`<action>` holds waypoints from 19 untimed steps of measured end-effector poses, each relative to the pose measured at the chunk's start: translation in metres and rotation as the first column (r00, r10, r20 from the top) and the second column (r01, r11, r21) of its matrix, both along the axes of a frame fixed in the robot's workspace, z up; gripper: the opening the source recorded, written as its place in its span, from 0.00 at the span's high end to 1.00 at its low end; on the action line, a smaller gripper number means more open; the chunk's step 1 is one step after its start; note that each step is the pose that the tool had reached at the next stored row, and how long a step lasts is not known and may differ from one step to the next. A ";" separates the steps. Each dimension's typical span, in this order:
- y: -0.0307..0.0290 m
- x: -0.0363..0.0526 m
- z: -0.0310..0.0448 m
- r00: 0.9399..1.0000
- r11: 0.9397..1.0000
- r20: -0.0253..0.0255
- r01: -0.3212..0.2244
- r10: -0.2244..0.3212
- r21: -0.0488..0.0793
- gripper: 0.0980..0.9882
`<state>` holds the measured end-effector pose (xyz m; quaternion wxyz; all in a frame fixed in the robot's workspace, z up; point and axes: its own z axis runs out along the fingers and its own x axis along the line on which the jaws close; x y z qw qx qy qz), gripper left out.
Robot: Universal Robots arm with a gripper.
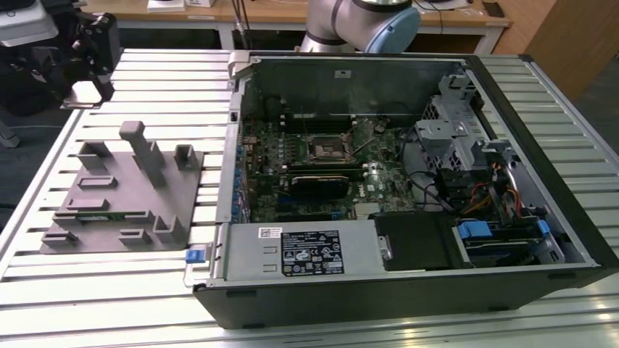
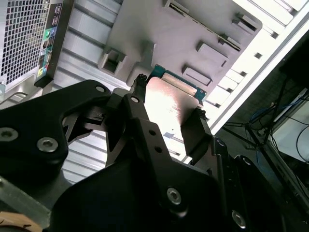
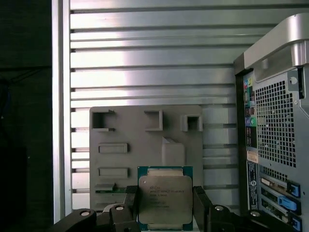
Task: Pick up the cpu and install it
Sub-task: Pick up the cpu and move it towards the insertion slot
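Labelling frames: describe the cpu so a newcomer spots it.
Find the grey tray beside the PC case. Near it, the gripper clamps the cpu: a small square chip, silvery lid on a green edge, unlike the tray's plain grey blocks.

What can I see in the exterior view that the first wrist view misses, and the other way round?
The exterior view adds the inside of the open computer case: the green motherboard with its black square socket, and the arm behind the case. The first wrist view adds a close look at the cpu, silvery top facing the camera, clamped in the gripper, plus the case's perforated back panel. Both share the grey tray and the slatted metal table.
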<state>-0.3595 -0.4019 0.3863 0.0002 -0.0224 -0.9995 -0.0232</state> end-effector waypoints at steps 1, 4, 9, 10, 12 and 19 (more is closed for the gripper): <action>0.0000 0.0015 0.0000 1.000 1.000 0.000 0.000 0.000 0.000 0.50; 0.0000 0.0066 0.0000 1.000 1.000 0.000 0.000 0.000 0.000 0.50; 0.0000 0.0166 0.0000 1.000 1.000 -0.002 0.000 0.000 0.001 0.50; 0.0000 0.0185 0.0000 1.000 1.000 -0.002 0.000 0.000 0.001 0.50; 0.0000 0.0221 0.0000 1.000 1.000 -0.002 0.000 0.000 0.001 0.50; 0.0000 0.0329 0.0001 1.000 1.000 -0.004 0.000 0.000 0.001 0.50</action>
